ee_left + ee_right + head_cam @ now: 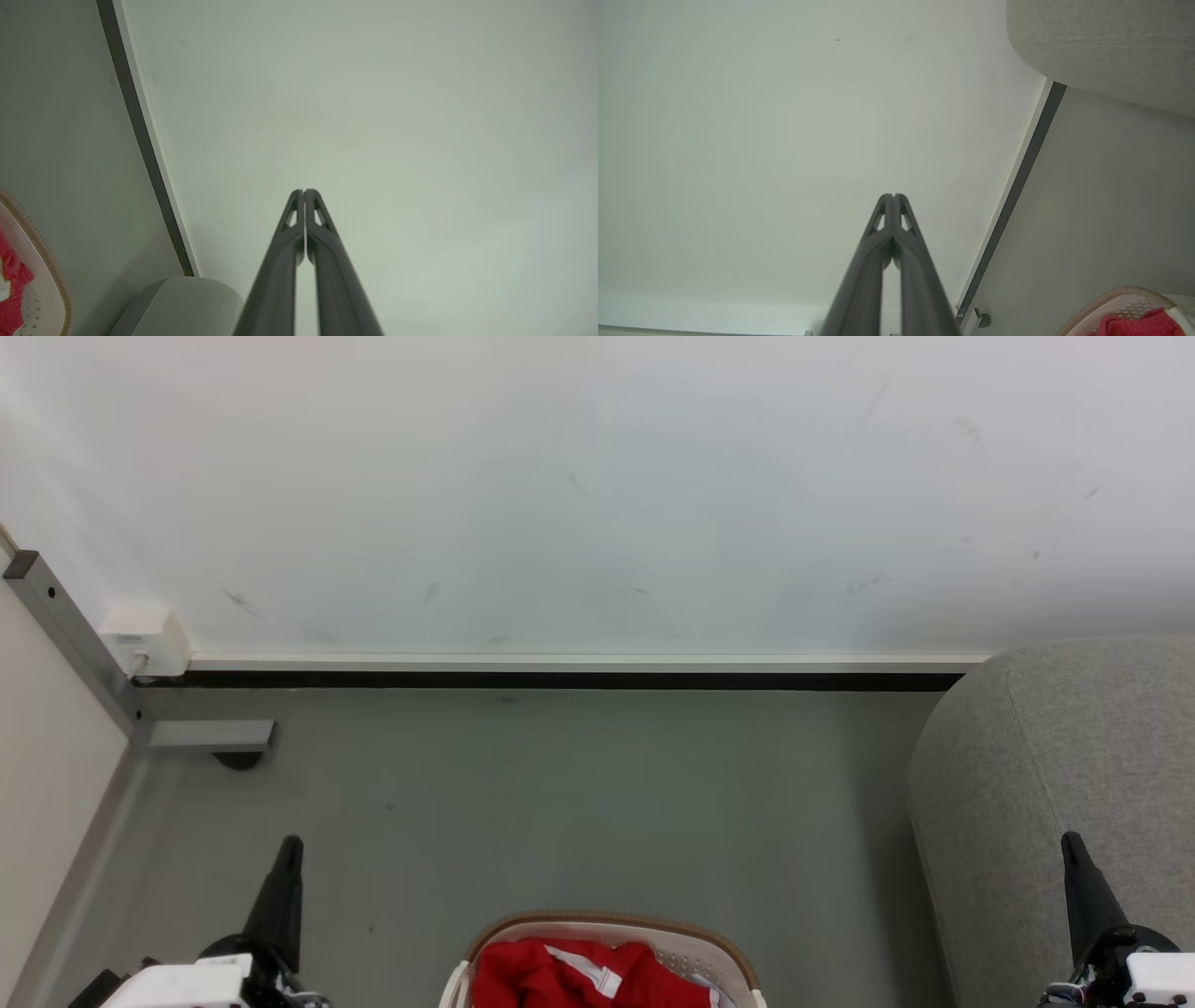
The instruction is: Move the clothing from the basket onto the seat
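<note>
White wall [597,495] spans the far side, scuffed, one dark skirting strip [560,679] along its foot. Grey floor [560,803] runs from the skirting to the near edge of the head view, a broad open stretch between the wall and the basket. One seat [1074,756], grey woven, at the robot's right; its rounded corner stands close to the skirting and its side face drops to the floor, closing off that side. One slanting grey metal post [70,635] bounds the left side, with a short foot bar [210,735] lying on the floor. One basket [607,922], cream with a brown rim, sits on the floor at bottom centre, cut by the frame, apart from the seat with a strip of floor between. Clothing [532,975] lies inside the basket: a red heap with white trim, one red piece for certain; the full count cannot be told. Two tools. Left tool [289,847] is at lower left over bare floor, well apart from the basket; in its wrist view the two fingers are pressed tip to tip, gripping nothing. Right tool [1072,845] is at lower right, in front of the seat's fabric; whether it touches cannot be told. Its fingers are likewise closed together, empty. One small white box [145,639] sits on the wall beside the post.
</note>
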You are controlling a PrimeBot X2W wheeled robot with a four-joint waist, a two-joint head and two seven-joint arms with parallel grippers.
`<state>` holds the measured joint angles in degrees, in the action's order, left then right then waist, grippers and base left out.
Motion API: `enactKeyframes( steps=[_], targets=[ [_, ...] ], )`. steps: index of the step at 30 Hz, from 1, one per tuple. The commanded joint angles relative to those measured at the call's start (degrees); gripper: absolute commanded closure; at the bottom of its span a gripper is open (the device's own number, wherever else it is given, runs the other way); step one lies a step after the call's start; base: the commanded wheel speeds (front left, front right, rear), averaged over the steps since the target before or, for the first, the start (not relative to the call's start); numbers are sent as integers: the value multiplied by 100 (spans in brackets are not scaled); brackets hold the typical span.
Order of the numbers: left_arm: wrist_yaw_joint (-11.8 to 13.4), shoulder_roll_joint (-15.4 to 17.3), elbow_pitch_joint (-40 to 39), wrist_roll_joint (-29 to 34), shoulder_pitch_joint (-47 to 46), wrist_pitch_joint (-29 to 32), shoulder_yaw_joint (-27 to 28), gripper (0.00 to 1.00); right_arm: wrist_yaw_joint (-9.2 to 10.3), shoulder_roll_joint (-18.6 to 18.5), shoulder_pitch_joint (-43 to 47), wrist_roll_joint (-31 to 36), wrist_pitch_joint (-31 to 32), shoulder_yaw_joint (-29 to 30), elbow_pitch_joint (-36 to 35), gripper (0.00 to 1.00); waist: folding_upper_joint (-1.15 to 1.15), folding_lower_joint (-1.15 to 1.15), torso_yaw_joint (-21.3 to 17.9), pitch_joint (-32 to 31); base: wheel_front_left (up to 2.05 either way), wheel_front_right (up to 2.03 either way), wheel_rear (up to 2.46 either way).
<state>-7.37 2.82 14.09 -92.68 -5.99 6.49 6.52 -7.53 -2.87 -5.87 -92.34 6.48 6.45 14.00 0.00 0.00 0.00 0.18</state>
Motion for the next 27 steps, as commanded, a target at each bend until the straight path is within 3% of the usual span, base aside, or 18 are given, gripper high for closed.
enactKeyframes(
  steps=[1,27],
  targets=[
    [-24,16,2,90,-53,12,6,100,9,-3,-76,35,-2,15,15,100,0,0,0,0,0,0,0],
    [-25,16,3,90,-53,12,6,100,9,-3,-76,35,-2,15,15,100,0,0,0,0,0,0,0]
  ],
)
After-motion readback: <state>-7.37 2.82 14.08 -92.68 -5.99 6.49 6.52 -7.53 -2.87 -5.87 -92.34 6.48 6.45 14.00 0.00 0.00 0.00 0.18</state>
